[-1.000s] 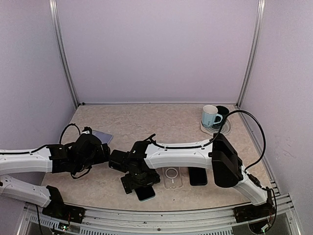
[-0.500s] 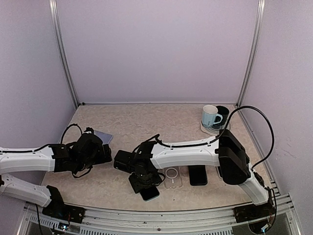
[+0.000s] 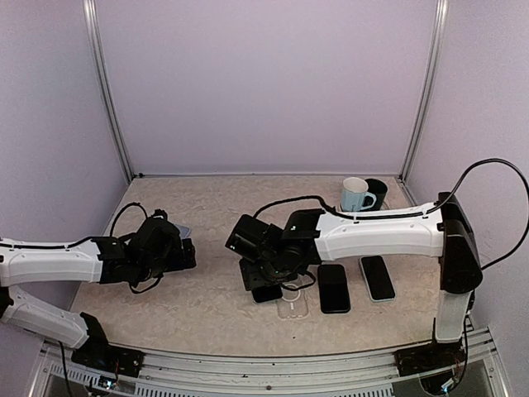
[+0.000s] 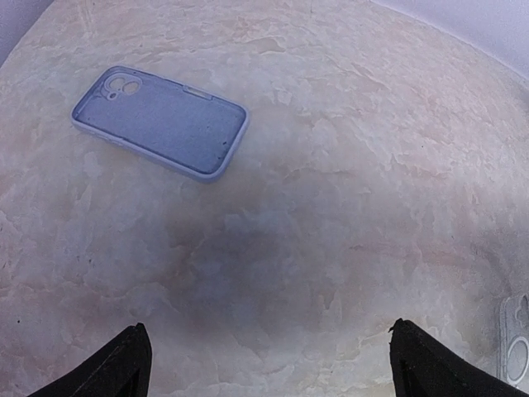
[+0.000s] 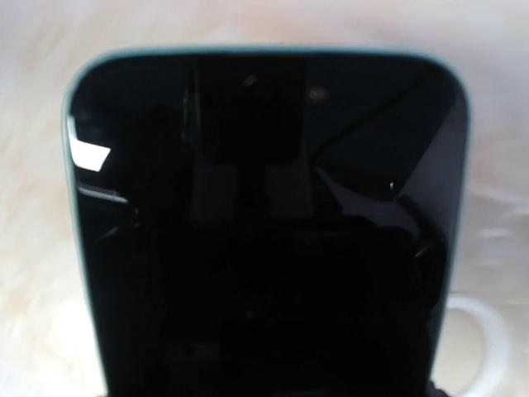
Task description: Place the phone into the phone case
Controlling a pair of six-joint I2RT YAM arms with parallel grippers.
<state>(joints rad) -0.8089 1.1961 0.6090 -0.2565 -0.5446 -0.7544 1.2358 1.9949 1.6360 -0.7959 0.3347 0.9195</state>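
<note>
A teal-edged phone [image 5: 264, 223] is being gripped by the right tool [image 3: 267, 281]. This closure is being judged rather than seen, since the dark screen is filling the right wrist view and the jaws themselves are being hidden. The phone is being carried low over the counter [image 3: 231, 207] near its middle; whether its lower end is touching the surface cannot be told. The clear phone case [image 3: 293, 301] is lying flat just beside the tool, on its near right side, with the long axis running from the near edge toward the back wall. The white ring [image 5: 488, 347] of the case is showing past the phone's lower right edge in the wrist view. From this it is being judged that the phone is not yet centred over the case and is being offset to its left. The coming move is therefore being read as a short shift to the right, with the phone's long axis being matched to that of the case. The left tool [image 4: 273, 364] is hanging open and holding nothing, and a lavender phone case [image 4: 161, 122] is lying on the counter ahead of it, well apart from the phone. The right arm is much the nearer to the clear phone case.
</note>
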